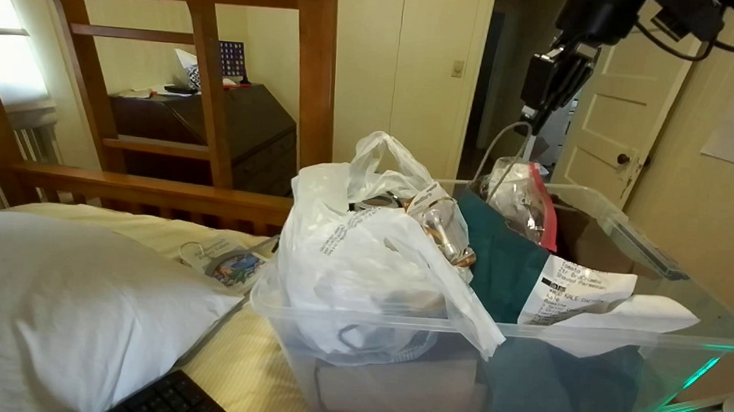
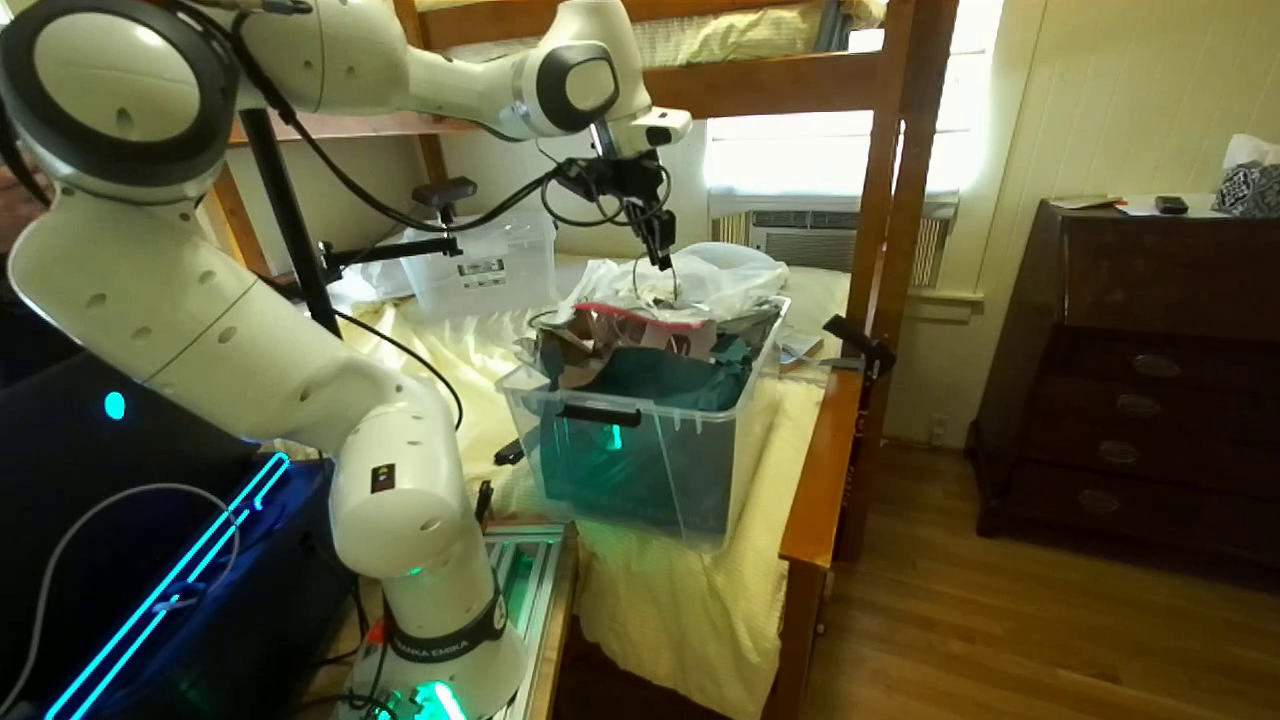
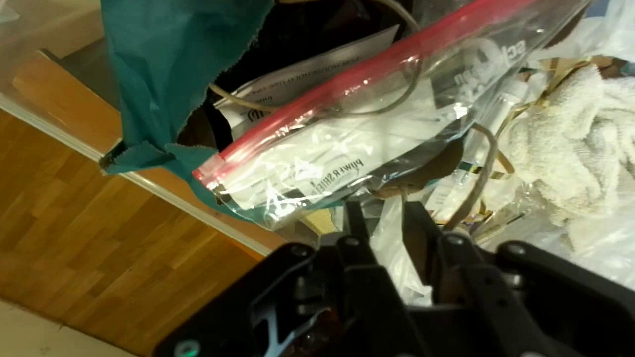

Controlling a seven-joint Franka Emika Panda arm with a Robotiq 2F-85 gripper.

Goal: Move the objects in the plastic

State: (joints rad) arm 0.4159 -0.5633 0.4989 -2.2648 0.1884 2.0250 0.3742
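Your pincer (image 3: pixel 384 210) hung above the teal bag (image 1: pixel 501 263), fingers (image 3: pixel 356 223) narrowly apart, while the white plastic bag (image 1: pixel 357 268) sat just beside it, so you likely needed the teal bag's cord handle (image 3: pixel 482 177) centred in that finger gap before closing and lifting slowly.

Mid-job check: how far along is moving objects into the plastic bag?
Likely done: a clear package with copper trim appears to sit in the mouth of the crinkled white translucent plastic bag.
In hand: no grip visible; the black pincer, partly open, is at a tan cord loop, contact unclear.
Perhaps left: the clear zip bag with a red edge, at the opening of the dark teal paper bag.
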